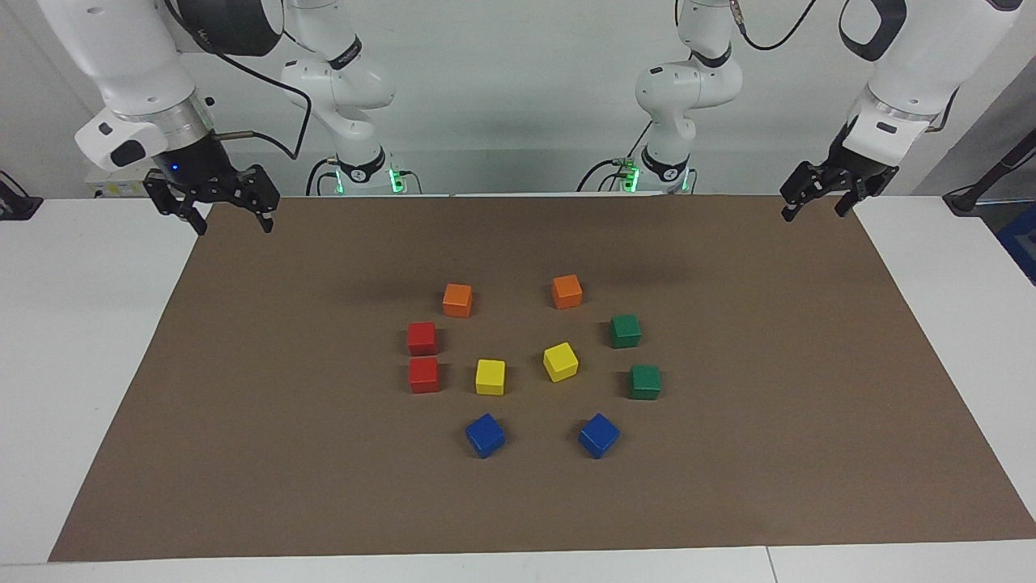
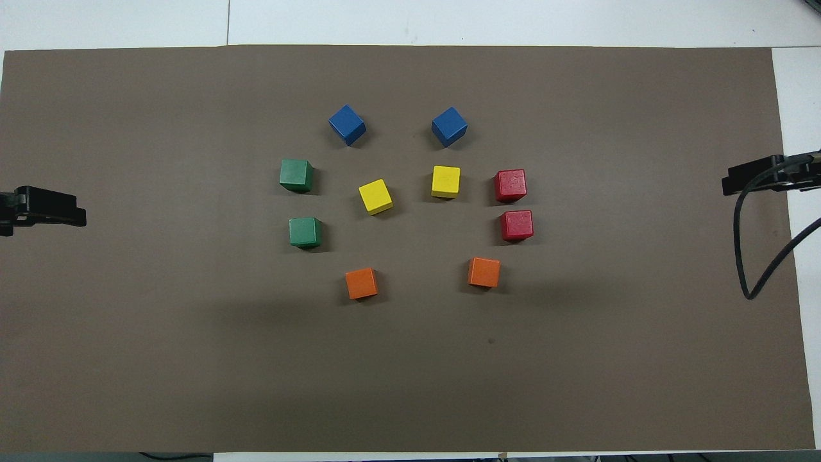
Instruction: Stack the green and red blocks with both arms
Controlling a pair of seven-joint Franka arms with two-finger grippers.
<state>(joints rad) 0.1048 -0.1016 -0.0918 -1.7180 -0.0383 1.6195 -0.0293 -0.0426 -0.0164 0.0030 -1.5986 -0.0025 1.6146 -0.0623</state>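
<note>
Two dark green blocks lie apart on the brown mat toward the left arm's end, one nearer to the robots than the other. Two bright red blocks lie close together toward the right arm's end, one nearer to the robots than the other. No block is stacked. My left gripper is open and empty, raised over its end of the mat. My right gripper is open and empty, raised over its own end.
Two orange cubes lie nearest to the robots. Two yellow cubes lie in the middle of the ring. Two blue cubes lie farthest. The brown mat covers a white table.
</note>
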